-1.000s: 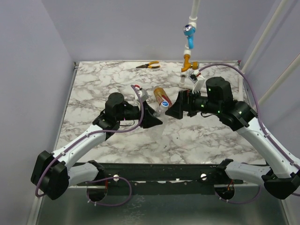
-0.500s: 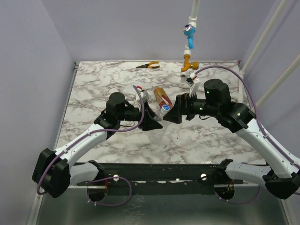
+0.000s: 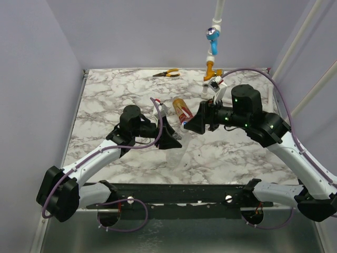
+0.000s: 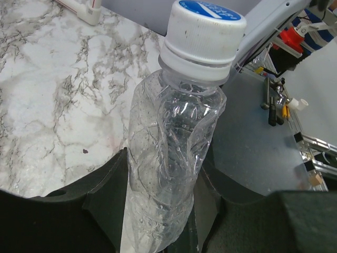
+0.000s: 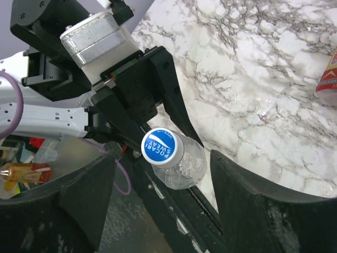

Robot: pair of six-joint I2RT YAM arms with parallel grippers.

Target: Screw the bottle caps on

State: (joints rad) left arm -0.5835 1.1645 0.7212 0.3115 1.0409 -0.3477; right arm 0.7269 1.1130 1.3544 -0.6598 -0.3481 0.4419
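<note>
Clear crumpled plastic bottle [image 4: 166, 158] looks light and squashy; left gripper [image 4: 160, 211] clamps its body, wide-open right gripper [image 5: 163, 179] should pinch only the stiff white blue-topped cap [image 5: 161, 147].

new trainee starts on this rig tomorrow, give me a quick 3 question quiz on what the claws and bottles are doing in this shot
1. True or false: the left claw grips the clear bottle by its cap.
2. The right claw is: A) shut on the cap; B) open, fingers apart either side of the cap; C) shut on the pliers.
3. Fill in: the amber bottle lying on the table has a ___ label.

Key: 1 false, it grips the body; 2 B; 3 red.
</note>
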